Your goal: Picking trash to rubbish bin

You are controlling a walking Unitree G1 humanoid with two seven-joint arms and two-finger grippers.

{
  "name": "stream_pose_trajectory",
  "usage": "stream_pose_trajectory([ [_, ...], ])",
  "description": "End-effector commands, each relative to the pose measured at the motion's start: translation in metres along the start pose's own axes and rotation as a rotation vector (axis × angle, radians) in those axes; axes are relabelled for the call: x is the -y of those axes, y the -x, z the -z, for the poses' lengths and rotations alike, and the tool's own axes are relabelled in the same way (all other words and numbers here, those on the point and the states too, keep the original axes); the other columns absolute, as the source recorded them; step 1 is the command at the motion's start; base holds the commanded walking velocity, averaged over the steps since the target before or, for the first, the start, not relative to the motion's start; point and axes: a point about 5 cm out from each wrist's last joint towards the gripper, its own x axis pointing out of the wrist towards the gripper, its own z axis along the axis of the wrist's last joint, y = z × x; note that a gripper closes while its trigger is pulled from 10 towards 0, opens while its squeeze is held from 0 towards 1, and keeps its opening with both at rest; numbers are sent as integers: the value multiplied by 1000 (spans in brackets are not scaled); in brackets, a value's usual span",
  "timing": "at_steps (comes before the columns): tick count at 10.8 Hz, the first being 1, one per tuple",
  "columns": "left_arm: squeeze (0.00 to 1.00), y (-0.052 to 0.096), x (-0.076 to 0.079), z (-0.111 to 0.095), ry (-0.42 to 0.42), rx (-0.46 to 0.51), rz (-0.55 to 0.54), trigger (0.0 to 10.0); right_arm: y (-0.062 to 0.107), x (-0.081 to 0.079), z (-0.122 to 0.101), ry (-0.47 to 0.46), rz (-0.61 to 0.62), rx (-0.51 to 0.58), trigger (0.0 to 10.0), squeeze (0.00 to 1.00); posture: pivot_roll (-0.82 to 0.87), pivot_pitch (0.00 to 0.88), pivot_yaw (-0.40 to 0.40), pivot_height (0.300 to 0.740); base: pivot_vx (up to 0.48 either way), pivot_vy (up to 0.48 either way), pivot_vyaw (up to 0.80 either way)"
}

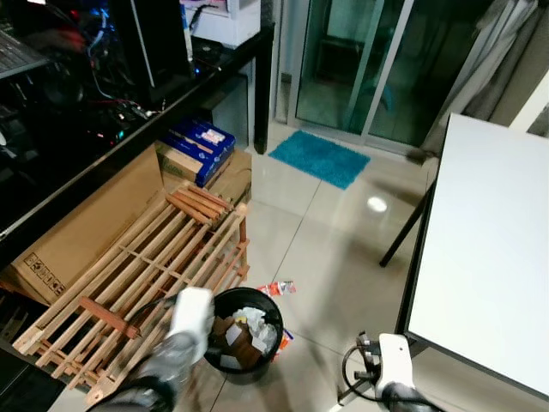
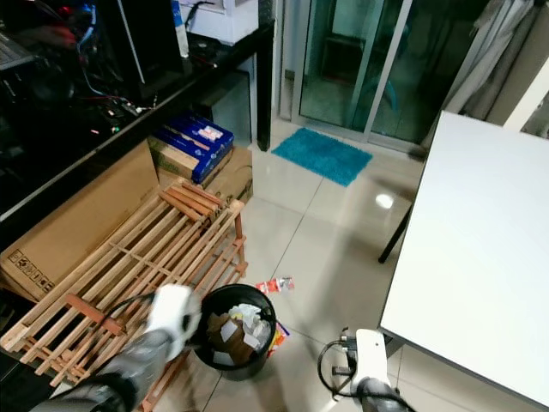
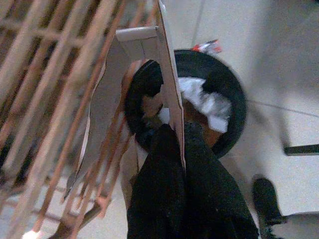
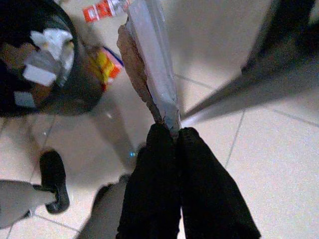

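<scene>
Left tool (image 3: 172, 144) pinches flat brown cardboard (image 3: 167, 74) over the black bin (image 3: 234, 94).

A glossy pale tiled floor (image 1: 334, 232) reflects a ceiling light. A turquoise mat (image 1: 319, 158) lies before sliding glass doors (image 1: 369, 60). A black counter (image 1: 129, 129) stands on the left above cardboard boxes (image 1: 86, 232) and a tilted wooden slatted rack (image 1: 146, 275). A white table (image 1: 489, 249) stands on the right.

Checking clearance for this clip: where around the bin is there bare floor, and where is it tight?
Bare tile lies between the black rubbish bin and the white table, and on toward the blue mat. Crowded: the wooden rack touches the bin's left side, and wrappers lie just beyond it.
</scene>
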Motion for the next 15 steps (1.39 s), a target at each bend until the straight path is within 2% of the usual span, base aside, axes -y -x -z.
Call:
stream_pose_trajectory([
  [1,0,-2,9,-13,-36,29,40,10000,2,7,3,-2,14,5,10000,0,-75,102,-36,740,0,0,0],
  [2,0,-4,15,-19,-51,40,59,10000,4,11,9,-6,23,-3,10000,0,-95,124,-37,740,0,0,0],
  [4,0,-5,26,-34,-105,68,97,10000,14,22,37,-16,44,-39,10000,0,-166,204,-56,740,0,0,0],
  [7,0,-6,27,-51,-89,107,86,10000,28,31,68,-3,48,-81,10000,0,-218,290,-85,740,0,0,0],
  [9,0,-6,16,-54,-58,113,16,10000,36,35,81,9,38,-91,10000,0,-242,334,-109,740,0,0,0],
  [12,0,-5,-9,-61,-39,139,-96,10000,41,42,86,10,41,-92,10000,0,-246,347,-120,740,0,0,0],
  [15,0,-4,-10,-71,-25,173,-105,10000,43,45,89,11,46,-96,10000,0,-247,344,-125,740,0,0,0],
])
